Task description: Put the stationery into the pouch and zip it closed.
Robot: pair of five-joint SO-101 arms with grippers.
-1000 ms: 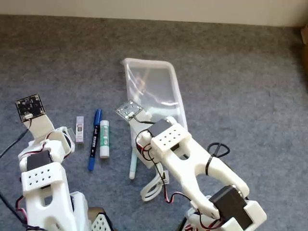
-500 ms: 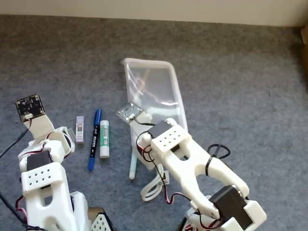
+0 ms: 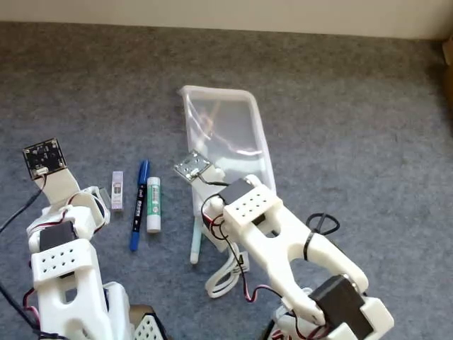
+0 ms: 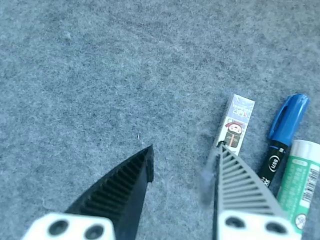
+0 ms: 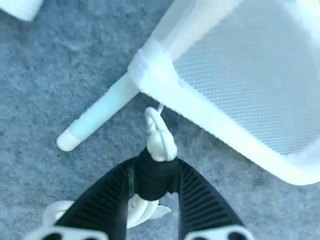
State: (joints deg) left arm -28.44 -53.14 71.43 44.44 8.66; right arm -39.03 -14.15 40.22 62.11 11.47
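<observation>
The translucent white pouch (image 3: 221, 138) lies mid-table, its near end under my right arm. In the right wrist view the right gripper (image 5: 158, 156) is shut on the bundled white cord near the corner of the pouch (image 5: 240, 75). A pale mint pen (image 3: 195, 241) sticks out from beside that corner (image 5: 97, 117). My left gripper (image 4: 185, 149) is open over the carpet, one finger beside a small eraser box (image 4: 235, 125). The blue pen (image 4: 282, 132) and the green-and-white glue stick (image 4: 298, 180) lie next to the eraser, all three in a row (image 3: 134, 198).
A grey carpet (image 3: 354, 106) covers the table. A white cord loop (image 3: 225, 278) lies by the right arm's base. The left arm's body (image 3: 67, 262) stands at the near left.
The right arm has drawn back slightly toward the near edge, and its gripper has closed on the white cord. The left arm has not moved.
</observation>
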